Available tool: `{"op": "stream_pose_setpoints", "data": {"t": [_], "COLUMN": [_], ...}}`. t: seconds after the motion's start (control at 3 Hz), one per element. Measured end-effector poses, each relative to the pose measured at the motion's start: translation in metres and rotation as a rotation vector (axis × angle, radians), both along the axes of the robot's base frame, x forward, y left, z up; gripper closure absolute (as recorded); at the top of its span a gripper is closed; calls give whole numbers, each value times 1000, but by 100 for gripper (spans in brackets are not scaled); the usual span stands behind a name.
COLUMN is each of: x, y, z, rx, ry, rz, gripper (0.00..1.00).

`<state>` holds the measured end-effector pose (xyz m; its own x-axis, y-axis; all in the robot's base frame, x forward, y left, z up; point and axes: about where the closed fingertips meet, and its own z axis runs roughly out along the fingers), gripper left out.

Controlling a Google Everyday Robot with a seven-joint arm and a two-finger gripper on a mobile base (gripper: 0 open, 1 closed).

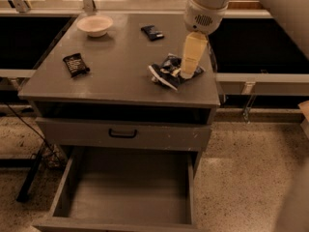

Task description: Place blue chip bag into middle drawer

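The blue chip bag (165, 72) lies crumpled on the gray cabinet top (116, 76), near its right front corner. My gripper (186, 74) hangs from the white arm and points down. Its cream tip is at the bag's right end in my view, but hovers well above it. The middle drawer (63, 190) is pulled out wide at the bottom of the cabinet, and its bare gray floor is in full view with nothing in it.
A white bowl (94, 25) stands at the back left of the top. A small black packet (76, 64) lies at the left, and a small dark blue packet (152, 32) at the back middle. A shut drawer front with a black handle (122, 134) sits above the open drawer.
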<state>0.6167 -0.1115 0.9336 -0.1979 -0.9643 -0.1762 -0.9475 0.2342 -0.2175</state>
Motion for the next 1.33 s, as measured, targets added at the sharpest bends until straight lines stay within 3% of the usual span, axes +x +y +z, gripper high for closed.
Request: {"op": "stream_pose_setpoints", "data": {"t": [0.33, 0.67, 1.33], "x": [47, 47, 45], "y": [12, 12, 17], "z": [-7, -7, -33], "rx": [-6, -5, 38], "ry": [-22, -22, 48], "rz": [-24, -23, -5], "gripper": [0, 0, 0]}}
